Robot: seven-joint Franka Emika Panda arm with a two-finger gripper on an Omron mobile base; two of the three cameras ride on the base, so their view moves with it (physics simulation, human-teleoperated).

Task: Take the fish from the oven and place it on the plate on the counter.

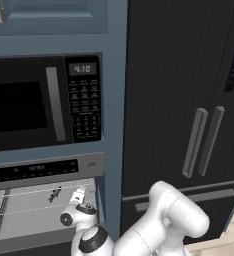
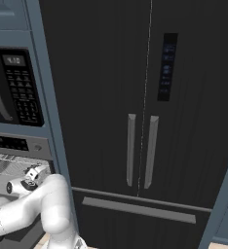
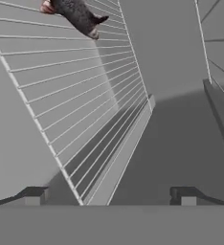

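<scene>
The oven [image 1: 39, 172] stands open under the microwave, its wire rack [image 1: 29, 200] showing inside. The fish [image 1: 55, 194], small and dark grey, lies on the rack; in the hand view the fish [image 3: 75, 14] is at the top edge, on the rack [image 3: 75, 95]. My gripper [image 1: 79, 195] reaches into the oven's right side, a short way right of the fish. Its jaws stand open with nothing between them, and the gripper [image 3: 109, 196] hangs over the rack's front bar. From the right the gripper [image 2: 32, 173] shows at the oven mouth. The plate and counter are out of view.
A black microwave [image 1: 39, 102] with a keypad sits just above the oven. A tall black fridge [image 2: 140, 112] with two grey handles stands to the right, behind a blue cabinet post [image 1: 114, 125]. The oven's right inner wall [image 3: 219, 95] is close beside the gripper.
</scene>
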